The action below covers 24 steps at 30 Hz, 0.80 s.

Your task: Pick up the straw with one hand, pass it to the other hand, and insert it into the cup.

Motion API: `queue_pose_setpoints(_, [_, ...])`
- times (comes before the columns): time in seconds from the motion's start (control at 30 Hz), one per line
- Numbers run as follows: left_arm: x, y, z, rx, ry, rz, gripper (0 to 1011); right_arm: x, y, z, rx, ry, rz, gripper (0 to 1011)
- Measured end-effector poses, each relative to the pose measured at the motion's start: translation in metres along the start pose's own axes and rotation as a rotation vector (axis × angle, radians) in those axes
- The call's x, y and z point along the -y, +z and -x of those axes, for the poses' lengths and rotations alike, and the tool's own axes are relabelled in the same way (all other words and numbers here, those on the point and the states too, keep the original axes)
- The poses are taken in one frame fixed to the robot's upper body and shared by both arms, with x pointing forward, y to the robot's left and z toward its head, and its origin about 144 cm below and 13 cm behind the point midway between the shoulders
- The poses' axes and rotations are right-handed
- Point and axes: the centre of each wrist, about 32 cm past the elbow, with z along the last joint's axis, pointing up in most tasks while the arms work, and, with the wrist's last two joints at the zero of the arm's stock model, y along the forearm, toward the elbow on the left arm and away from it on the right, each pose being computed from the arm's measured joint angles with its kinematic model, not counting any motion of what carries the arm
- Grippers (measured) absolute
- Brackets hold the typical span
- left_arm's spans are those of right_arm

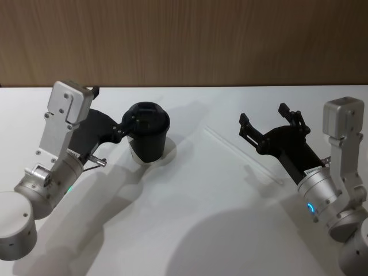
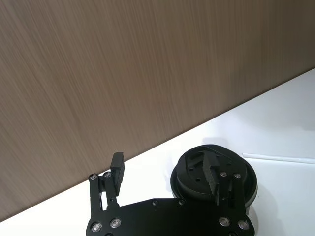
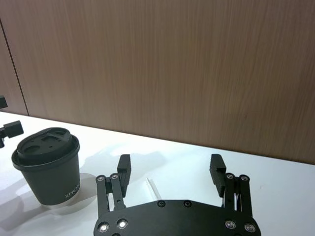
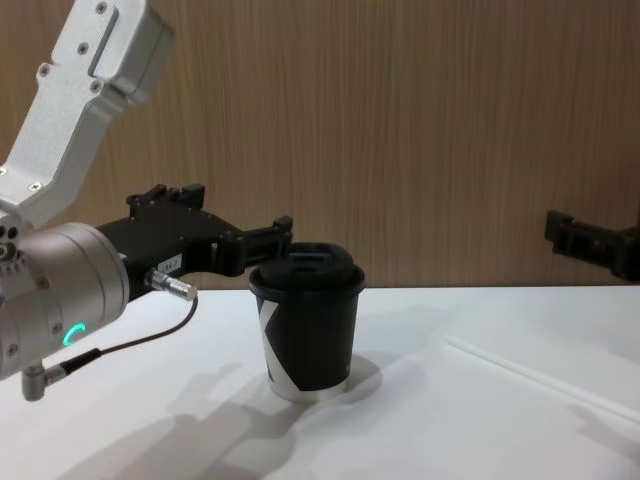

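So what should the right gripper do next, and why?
Probably lower the right gripper onto the straw and close on it: the straw lies flat on the table, unheld, and the fingers are open over it. The left gripper sits open beside the cup.

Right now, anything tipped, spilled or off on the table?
Nothing stands out. The cup stands upright, lid on, no spill. The straw lies flat on the table, apart from the cup. The right gripper hovers near it, jaws open; the left gripper, jaws open, is by the cup's lid.
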Motion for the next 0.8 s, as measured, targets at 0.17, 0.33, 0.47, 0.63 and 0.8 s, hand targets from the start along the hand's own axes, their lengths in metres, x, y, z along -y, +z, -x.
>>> queue_pose_setpoints(0.17, [0.0000,0.0000,0.0000,0.000,0.000,0.000,1003,0.0000,0.0000,0.0000,0.000,0.000,0.000,1001])
queue_pose_setpoints(0.33, [0.0000,0.0000,0.0000,0.000,0.000,0.000,1003,0.0000,0.0000,0.0000,0.000,0.000,0.000,1001])
queue_pose_setpoints(0.47, [0.0000,0.0000,0.0000,0.000,0.000,0.000,1003,0.0000,0.0000,0.0000,0.000,0.000,0.000,1001])
queue_pose_setpoints(0.63, [0.0000,0.0000,0.0000,0.000,0.000,0.000,1002,0.0000,0.0000,0.0000,0.000,0.000,0.000,1001])
queue_pose_setpoints(0.8, [0.0000,0.0000,0.0000,0.000,0.000,0.000,1003,0.0000,0.0001,-0.0001,0.000,0.000,0.000,1001])
